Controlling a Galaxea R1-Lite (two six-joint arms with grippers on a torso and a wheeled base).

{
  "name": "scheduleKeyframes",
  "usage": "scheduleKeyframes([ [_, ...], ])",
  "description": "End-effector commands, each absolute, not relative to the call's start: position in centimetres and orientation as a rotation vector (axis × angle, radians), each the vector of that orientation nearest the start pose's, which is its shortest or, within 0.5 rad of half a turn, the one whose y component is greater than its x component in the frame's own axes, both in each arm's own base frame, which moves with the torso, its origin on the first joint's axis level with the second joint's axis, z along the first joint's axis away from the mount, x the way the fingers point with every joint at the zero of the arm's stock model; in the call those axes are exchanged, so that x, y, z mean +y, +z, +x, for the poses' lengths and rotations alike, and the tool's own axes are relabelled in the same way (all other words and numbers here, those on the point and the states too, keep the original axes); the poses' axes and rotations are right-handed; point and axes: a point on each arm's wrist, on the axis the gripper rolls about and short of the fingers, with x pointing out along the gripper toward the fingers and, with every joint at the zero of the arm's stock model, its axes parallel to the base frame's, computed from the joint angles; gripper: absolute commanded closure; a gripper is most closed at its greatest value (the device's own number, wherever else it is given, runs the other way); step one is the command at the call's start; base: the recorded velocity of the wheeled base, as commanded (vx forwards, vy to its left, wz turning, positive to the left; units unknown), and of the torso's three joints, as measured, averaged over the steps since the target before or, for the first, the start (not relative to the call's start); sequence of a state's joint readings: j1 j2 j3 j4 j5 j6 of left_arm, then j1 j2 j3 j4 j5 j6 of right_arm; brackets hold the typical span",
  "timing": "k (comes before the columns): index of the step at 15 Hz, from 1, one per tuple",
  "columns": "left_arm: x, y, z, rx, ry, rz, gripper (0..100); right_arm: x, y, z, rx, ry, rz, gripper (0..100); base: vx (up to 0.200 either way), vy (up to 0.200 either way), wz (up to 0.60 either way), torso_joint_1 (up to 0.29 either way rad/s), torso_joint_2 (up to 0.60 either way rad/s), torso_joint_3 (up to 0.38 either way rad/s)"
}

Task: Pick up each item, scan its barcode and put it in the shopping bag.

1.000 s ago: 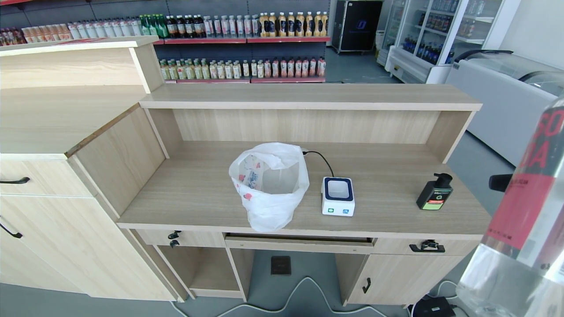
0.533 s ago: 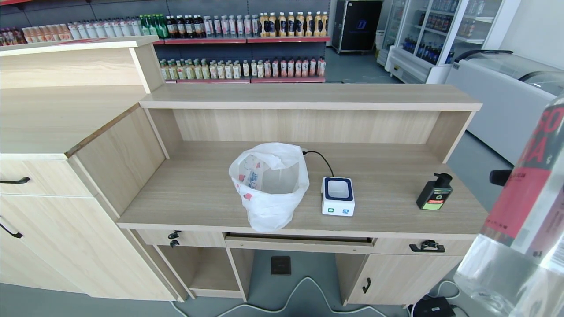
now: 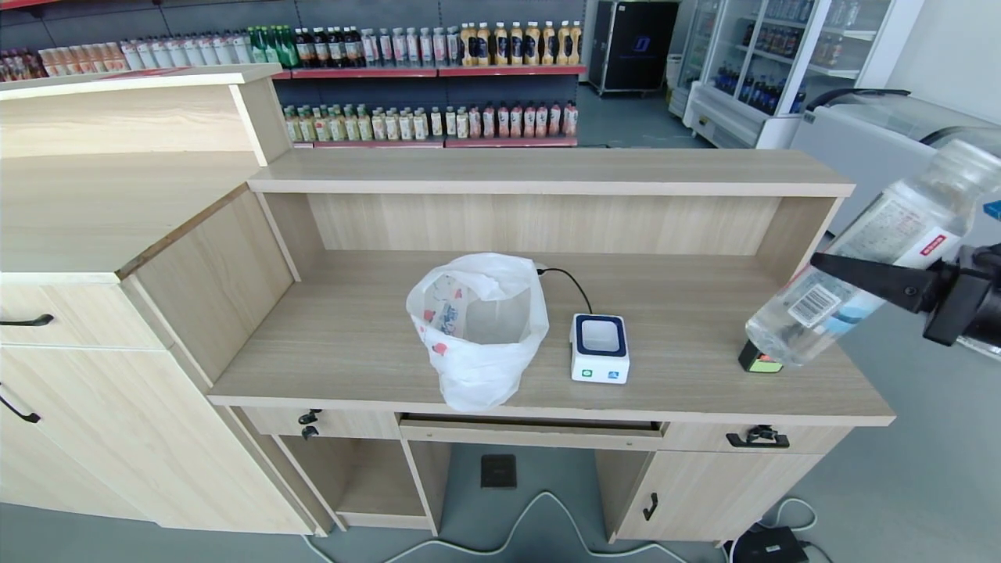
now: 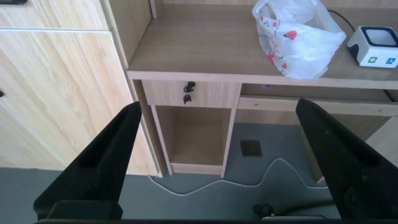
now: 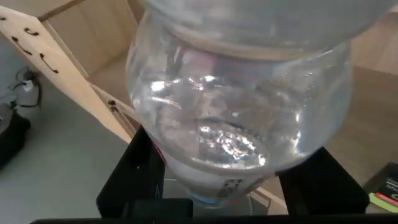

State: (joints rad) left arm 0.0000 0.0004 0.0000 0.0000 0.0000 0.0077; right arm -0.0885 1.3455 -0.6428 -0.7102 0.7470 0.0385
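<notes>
Water bottle [image 3: 899, 223] hangs tilted over the counter's [image 3: 688, 391] 3 o'clock end, pinched by the right gripper [image 3: 848, 270], barcode [image 3: 813, 303] facing up. I'd roll that barcode down over the scanner [image 3: 600, 348], toward 9 o'clock, just short of the shopping bag [image 3: 477, 328]. Left gripper [image 4: 217, 106] is spread wide.

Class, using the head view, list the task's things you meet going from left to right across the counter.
shopping bag → barcode scanner → water bottle
</notes>
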Motion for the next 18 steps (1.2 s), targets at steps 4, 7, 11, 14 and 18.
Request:
scheduleKeyframes([
  [4,0.0,7.5,-2.3,0.0,0.0,0.008,0,-7.1,17.8,26.4,0.082,0.406,-0.416,100,0.0,0.0,0.0,0.0,0.0,0.0],
  [7,0.0,7.5,-2.3,0.0,0.0,0.008,0,-8.8,17.5,28.1,0.05,0.381,-0.623,100,0.0,0.0,0.0,0.0,0.0,0.0],
  [11,0.0,7.5,-2.3,0.0,0.0,0.008,0,-9.5,18.4,29.8,-0.044,0.364,-0.862,100,0.0,0.0,0.0,0.0,0.0,0.0],
  [14,0.0,7.5,-2.3,0.0,0.0,0.008,0,-10.0,18.4,30.4,-0.099,0.333,-0.954,100,0.0,0.0,0.0,0.0,0.0,0.0],
  [18,0.0,7.5,-2.3,0.0,0.0,0.008,0,-10.3,18.3,31.4,-0.136,0.311,-1.011,100,0.0,0.0,0.3,-0.001,0.0,0.002],
])
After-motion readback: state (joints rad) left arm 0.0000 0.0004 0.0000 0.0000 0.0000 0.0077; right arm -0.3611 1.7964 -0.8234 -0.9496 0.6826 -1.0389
